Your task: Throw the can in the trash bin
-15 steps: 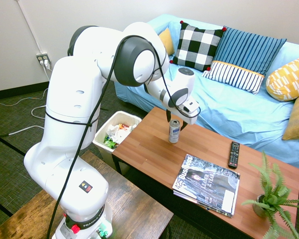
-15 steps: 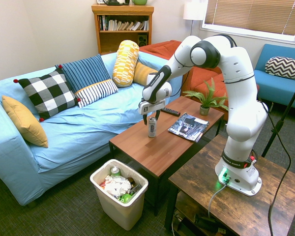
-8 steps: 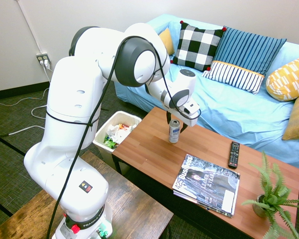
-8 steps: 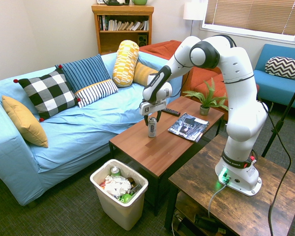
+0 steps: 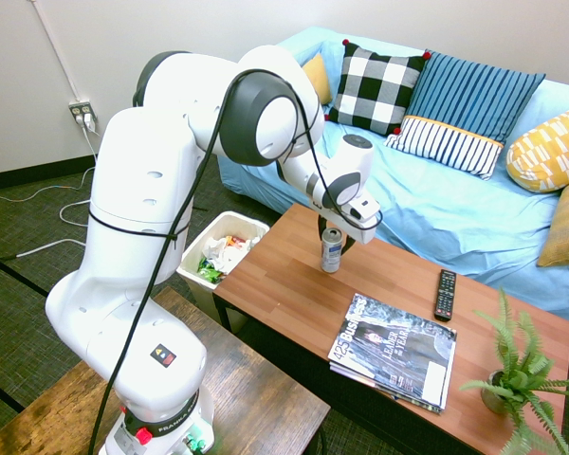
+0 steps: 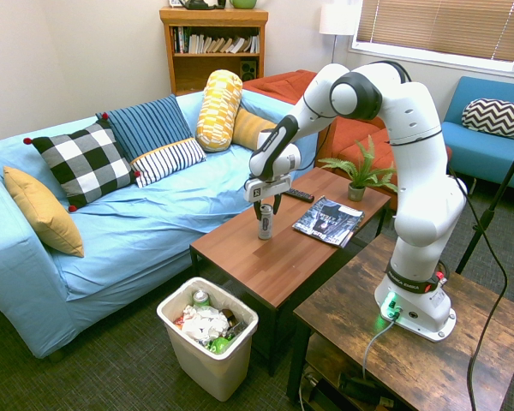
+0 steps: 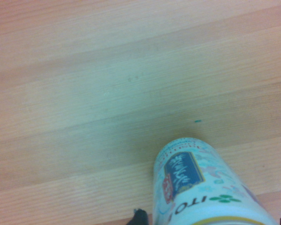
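Observation:
The slim silver can [image 5: 331,254] with blue markings stands upright on the brown coffee table [image 5: 284,294], near the edge facing the sofa. My gripper [image 5: 334,234] has come down over the can's top, and the can's upper part sits inside it. From the other side, the top of the can [image 6: 265,228] shows between the gripper's fingers. Up close, the can [image 7: 201,183] rises from the wood. The white trash bin [image 6: 214,368], holding crumpled paper and green scraps, stands on the floor off the table's end [image 5: 251,226].
A magazine [image 5: 394,351], a black remote [image 5: 445,294] and a potted plant [image 5: 517,370] share the table. A blue sofa [image 6: 146,231] with pillows runs behind it. A darker wooden table [image 6: 411,342] stands beside the coffee table.
My gripper has sunk a little lower around the can's top. The can stays where it stood on the table.

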